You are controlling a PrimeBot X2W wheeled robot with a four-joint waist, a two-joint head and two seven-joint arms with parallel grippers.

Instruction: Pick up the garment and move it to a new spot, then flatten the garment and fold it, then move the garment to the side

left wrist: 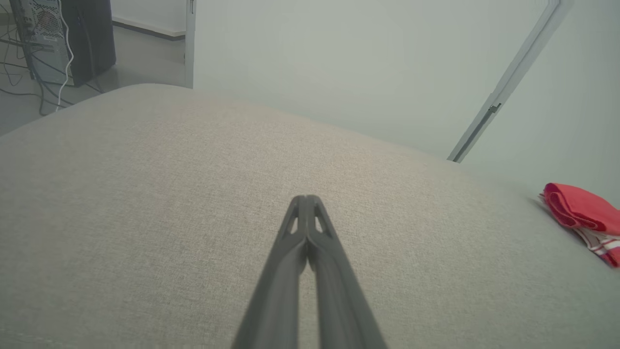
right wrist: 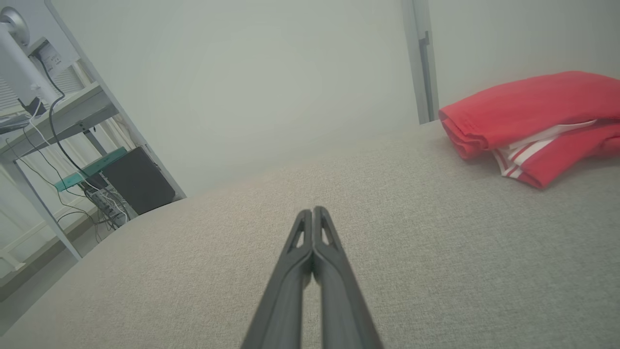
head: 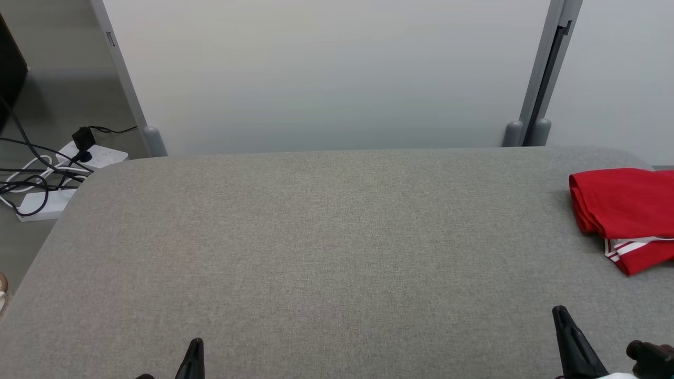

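While I am watching through the head camera, the red garment (head: pixel 624 208) is lying folded at the far right of the grey fabric-covered table (head: pixel 337 237), its right part running off the picture's edge. A white-striped hem is peeking out from under the top fold on the near side.

Both grippers are showing at the near edge of the table, well apart from the cloth. The left gripper (head: pixel 195 345) is sitting at the bottom left. Through its wrist camera I am seeing its two dark fingers pressing tip to tip, pinched closed on nothing and pointing across bare grey fabric. The right gripper (head: pixel 559 311) is sitting at the bottom right, nearer the garment but not touching it. Its wrist camera is showing its fingers likewise pressed together and empty, with the red bundle lying ahead and to the right.

Beyond the table a pale partition wall (head: pixel 326 73) is standing. On the floor to the far left, a white power strip (head: pixel 97 154) is lying among tangled black cables (head: pixel 31 179).
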